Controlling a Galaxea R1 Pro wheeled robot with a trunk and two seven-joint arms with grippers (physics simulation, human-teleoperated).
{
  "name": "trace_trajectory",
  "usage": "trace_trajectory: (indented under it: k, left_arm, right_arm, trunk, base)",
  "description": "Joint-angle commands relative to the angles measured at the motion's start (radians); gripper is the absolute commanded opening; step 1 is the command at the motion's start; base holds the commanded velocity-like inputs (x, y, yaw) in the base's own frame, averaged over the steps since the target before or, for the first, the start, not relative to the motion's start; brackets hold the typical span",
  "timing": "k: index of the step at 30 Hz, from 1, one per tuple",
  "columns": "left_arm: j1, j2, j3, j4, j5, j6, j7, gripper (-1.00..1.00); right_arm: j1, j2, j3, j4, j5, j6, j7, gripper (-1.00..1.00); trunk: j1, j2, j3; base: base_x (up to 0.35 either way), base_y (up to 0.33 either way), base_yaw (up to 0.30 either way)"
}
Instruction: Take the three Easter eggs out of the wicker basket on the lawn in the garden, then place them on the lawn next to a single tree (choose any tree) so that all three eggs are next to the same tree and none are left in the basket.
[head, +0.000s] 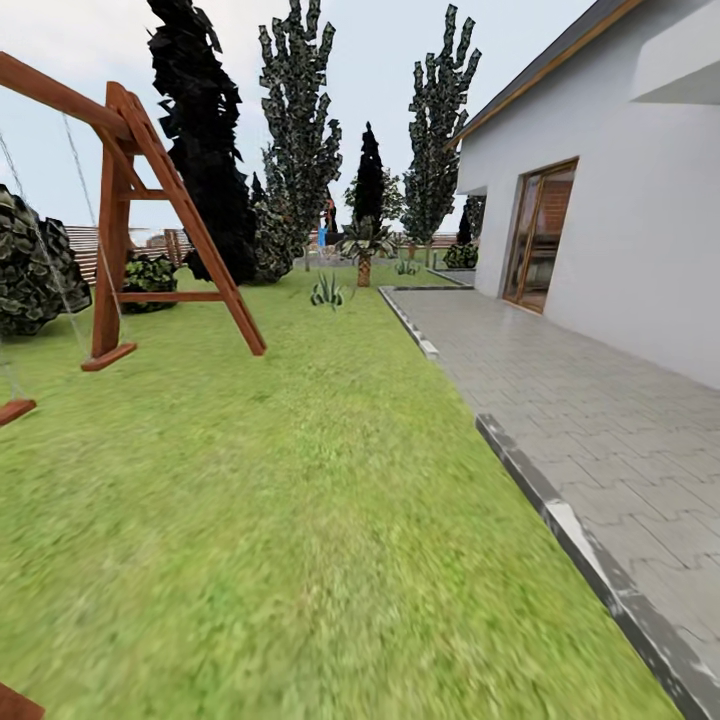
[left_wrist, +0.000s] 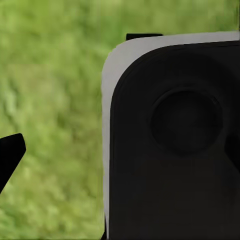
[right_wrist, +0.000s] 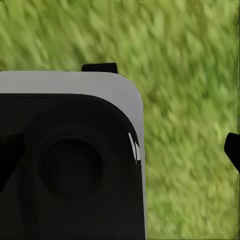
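The three Easter eggs and the wicker basket are out of view. The lawn (head: 280, 520) stretches ahead in the head view, mottled green and flat. Two tall trees with jagged, pale-spotted crowns stand at the far end, one (head: 297, 130) left of centre and one (head: 440, 130) nearer the house. In the left wrist view one black fingertip (left_wrist: 11, 152) pokes in over blurred grass. The right wrist view has one black fingertip (right_wrist: 233, 150) at the frame's edge, also over grass. Nothing is seen held, and how the jaws stand is hidden.
A wooden swing frame (head: 140, 220) stands on the left. Behind it rises an all-black columnar tree (head: 200, 130). A short palm (head: 365, 245) grows near the patio's far corner. A grey paved patio (head: 600, 420) with a kerb (head: 560, 520) runs along the white house (head: 640, 200). My own black-and-white body (left_wrist: 175, 140) blocks much of both wrist views.
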Motion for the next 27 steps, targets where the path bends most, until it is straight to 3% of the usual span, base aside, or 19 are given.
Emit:
trace_trajectory:
  k: [1,16,27]
  left_arm:
    - [0.0,0.0,0.001,-0.001,0.0,-0.002,0.0,1.0]
    - [0.0,0.001,0.001,-0.001,0.0,-0.002,-0.002,1.0]
    - [0.0,0.001,0.001,-0.001,0.0,-0.002,-0.002,1.0]
  right_arm:
    - [-0.001,0.0,-0.005,0.001,0.0,-0.004,0.0,1.0]
    - [-0.001,0.001,-0.005,0.002,0.0,-0.004,0.0,1.0]
    - [-0.001,0.002,-0.005,0.001,-0.001,-0.004,0.0,1.0]
  trunk:
    - [0.0,0.0,-0.001]
    - [0.0,0.0,-0.001]
    - [0.0,0.0,-0.001]
  base:
    - [0.266,-0.186,0.0]
    - [0.279,-0.175,0.005]
    - [0.284,-0.17,0.242]
